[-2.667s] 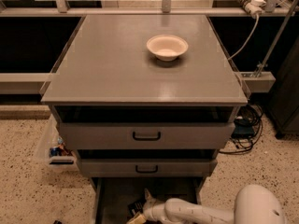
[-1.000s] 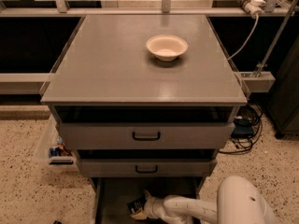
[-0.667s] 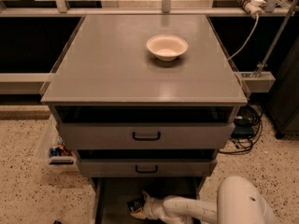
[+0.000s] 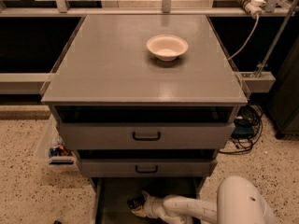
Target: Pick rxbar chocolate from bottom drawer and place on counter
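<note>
The bottom drawer [image 4: 112, 195] is pulled open at the foot of the cabinet, a dark grey tray. My gripper [image 4: 140, 207] is low inside it, at the end of the white arm [image 4: 187, 208] that reaches in from the lower right. A small black wrapped bar, the rxbar chocolate [image 4: 134, 202], shows right at the gripper's tip, partly hidden by it. I cannot see whether it is held. The counter [image 4: 117, 64] is the wide grey top of the cabinet.
A cream bowl [image 4: 167, 46] stands on the counter at the back right. Two upper drawers with black handles [image 4: 146, 136] are shut above the gripper. A clear bin [image 4: 53, 148] sits on the floor at left. Cables [image 4: 243, 125] hang at right.
The white elbow of my arm has swung left and nearer to the drawer. The gripper has stayed low in the bottom drawer, shifting slightly left by the black bar.
</note>
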`<action>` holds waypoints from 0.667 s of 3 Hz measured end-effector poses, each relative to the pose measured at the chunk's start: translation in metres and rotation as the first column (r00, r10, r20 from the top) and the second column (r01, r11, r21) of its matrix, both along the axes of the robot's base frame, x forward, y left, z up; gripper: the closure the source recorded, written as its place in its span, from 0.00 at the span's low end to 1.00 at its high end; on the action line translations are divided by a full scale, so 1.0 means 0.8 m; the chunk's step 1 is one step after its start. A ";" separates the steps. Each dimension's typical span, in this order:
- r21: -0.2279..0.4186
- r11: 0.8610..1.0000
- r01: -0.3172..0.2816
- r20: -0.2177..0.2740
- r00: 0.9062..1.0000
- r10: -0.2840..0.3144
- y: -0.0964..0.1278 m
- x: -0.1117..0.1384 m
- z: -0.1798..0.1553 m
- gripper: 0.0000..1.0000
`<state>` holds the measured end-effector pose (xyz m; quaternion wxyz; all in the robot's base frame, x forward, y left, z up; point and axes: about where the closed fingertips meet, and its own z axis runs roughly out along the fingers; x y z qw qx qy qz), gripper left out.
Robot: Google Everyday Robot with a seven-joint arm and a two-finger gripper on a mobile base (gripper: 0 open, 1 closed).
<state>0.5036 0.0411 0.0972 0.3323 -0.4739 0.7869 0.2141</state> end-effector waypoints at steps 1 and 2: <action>0.000 1.000 0.000 0.000 1.000 0.000 0.000 0.000 0.008 1.00; 0.065 0.998 0.001 -0.005 1.000 0.000 -0.022 -0.004 0.054 1.00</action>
